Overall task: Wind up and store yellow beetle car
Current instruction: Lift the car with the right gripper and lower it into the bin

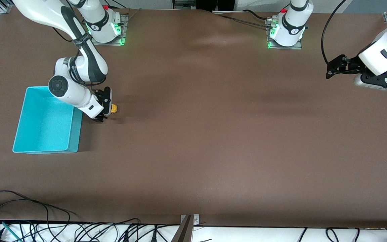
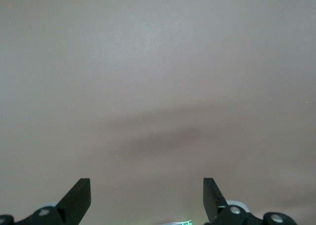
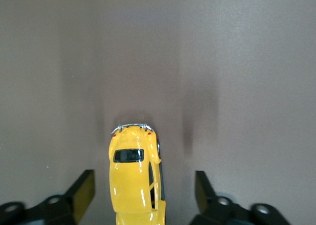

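Observation:
The yellow beetle car [image 1: 114, 108] is a tiny rounded toy on the brown table, just beside the turquoise bin [image 1: 74, 134] toward the left arm's end. My right gripper [image 1: 107, 109] is low over the car. In the right wrist view the car [image 3: 134, 183] lies between my right gripper's [image 3: 143, 191] open fingers, with a gap on each side and nothing pressing it. My left gripper [image 1: 330, 70] hangs open and empty over the left arm's end of the table; the left wrist view shows its fingers [image 2: 79, 198] wide apart over bare table.
The turquoise bin is empty and stands near the right arm's end of the table. Cables [image 1: 45, 228] run along the table edge nearest the front camera. The left arm waits.

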Robot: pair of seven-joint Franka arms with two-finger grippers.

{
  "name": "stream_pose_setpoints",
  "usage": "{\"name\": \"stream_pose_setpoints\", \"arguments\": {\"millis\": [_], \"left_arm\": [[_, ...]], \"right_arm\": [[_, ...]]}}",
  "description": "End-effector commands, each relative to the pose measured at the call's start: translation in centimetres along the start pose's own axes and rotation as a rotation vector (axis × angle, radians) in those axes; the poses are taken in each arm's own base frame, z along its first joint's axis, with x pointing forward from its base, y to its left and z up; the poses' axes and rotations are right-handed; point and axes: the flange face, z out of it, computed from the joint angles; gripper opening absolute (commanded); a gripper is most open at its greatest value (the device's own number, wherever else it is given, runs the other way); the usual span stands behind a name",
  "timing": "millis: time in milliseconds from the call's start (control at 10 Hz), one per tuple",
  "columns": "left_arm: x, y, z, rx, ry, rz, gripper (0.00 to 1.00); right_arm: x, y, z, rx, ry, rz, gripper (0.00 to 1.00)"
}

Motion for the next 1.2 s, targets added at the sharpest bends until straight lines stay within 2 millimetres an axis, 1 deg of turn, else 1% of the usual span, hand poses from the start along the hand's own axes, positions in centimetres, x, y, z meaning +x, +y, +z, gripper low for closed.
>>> {"name": "stream_pose_setpoints", "arguments": {"millis": [0, 100, 200, 300, 500, 600, 800, 900, 1000, 1100], "left_arm": [[0.1, -0.1, -0.4, -0.029, 0.006, -0.009, 1.0], [0.0, -0.3, -0.4, -0.028, 0.006, -0.009, 1.0], [0.0, -0.3, -0.4, -0.028, 0.005, -0.009, 1.0], [0.1, -0.2, -0.6, -0.027, 0.009, -0.009, 1.0], [0.2, -0.3, -0.5, -0.028, 0.003, -0.009, 1.0], [0.2, -0.3, -0.5, -0.028, 0.0, -0.008, 1.0], [0.2, -0.3, -0.5, -0.028, -0.002, -0.008, 1.0], [0.2, -0.3, -0.5, -0.029, -0.002, -0.008, 1.0], [0.1, -0.2, -0.6, -0.028, -0.002, -0.007, 1.0], [0.1, -0.2, -0.5, -0.029, -0.005, -0.007, 1.0]], "right_arm": [[-0.2, -0.2, 0.6, -0.01, 0.002, -0.022, 0.64], [-0.4, -0.2, 0.7, -0.012, 0.001, -0.024, 0.5], [-0.4, -0.2, 0.6, -0.014, 0.001, -0.025, 0.31], [-0.5, -0.2, 0.7, -0.012, 0.0, -0.025, 0.0], [-0.4, -0.2, 0.1, -0.018, 0.002, -0.024, 0.0], [-0.4, -0.1, -1.0, -0.032, 0.004, -0.013, 0.0], [0.0, -0.1, -4.7, -0.036, 0.008, -0.001, 0.0], [-0.1, -0.1, -6.3, -0.028, 0.008, 0.001, 0.0], [0.1, -0.3, -8.7, -0.017, 0.011, 0.016, 0.0], [0.4, -0.4, -11.8, 0.003, 0.009, 0.051, 0.0]]}}
